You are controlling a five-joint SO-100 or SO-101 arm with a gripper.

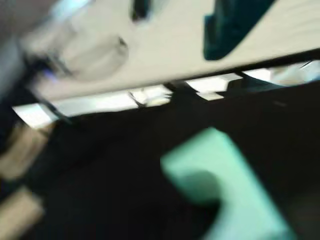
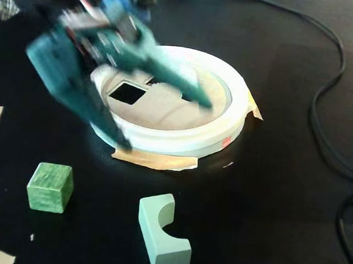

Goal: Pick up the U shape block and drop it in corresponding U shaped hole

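Fixed view, nearest: the U shape block lies flat on the black table, well in front of the white rim, notch turned toward the right of the view. Nothing touches it, so it has not been picked up.
Beside it: a green cube sits to the block's left, apart from it, and looks like the piece for the square cutout.
Wrist view: the block fills the lower right, blurred, its notch showing.
Gripper: teal, motion-blurred, hanging above the disc's front rim; its fingers are spread wide and grasp nothing.
Farther: the U shaped hole is mostly hidden behind one finger.
Taped rim: tan tape at the edge seems to hold the disc in place.
Farthest: black cables trail beyond it.
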